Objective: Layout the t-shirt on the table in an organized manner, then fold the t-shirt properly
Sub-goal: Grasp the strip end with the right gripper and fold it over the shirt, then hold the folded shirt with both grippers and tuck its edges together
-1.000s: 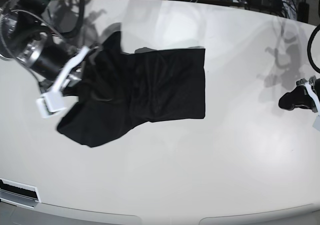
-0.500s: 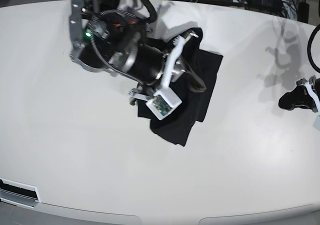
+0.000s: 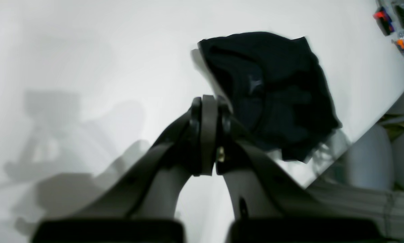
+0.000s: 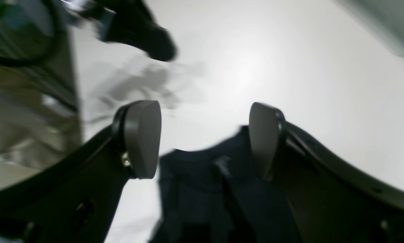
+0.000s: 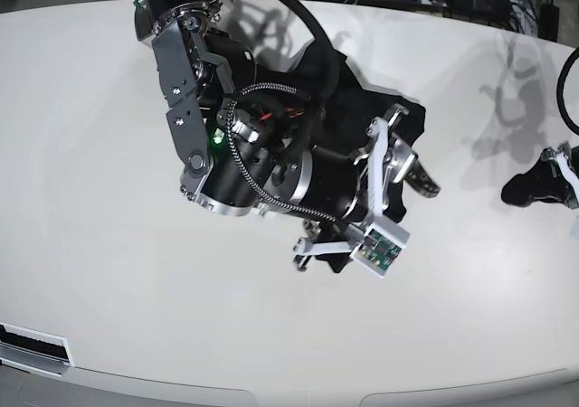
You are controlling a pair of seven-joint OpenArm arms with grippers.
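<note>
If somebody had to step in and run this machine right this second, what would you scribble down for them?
Right gripper: open, nothing held, over the t-shirt.
Left gripper: shut, empty, off to the side away from the shirt.
Shirt: bunched in a dark heap on the table, partly hidden under the right arm in the base view.
Done: one side carried across onto the rest, and let go.
Left: the heap looks untidy; probably needs spreading flat and folding again.
</note>
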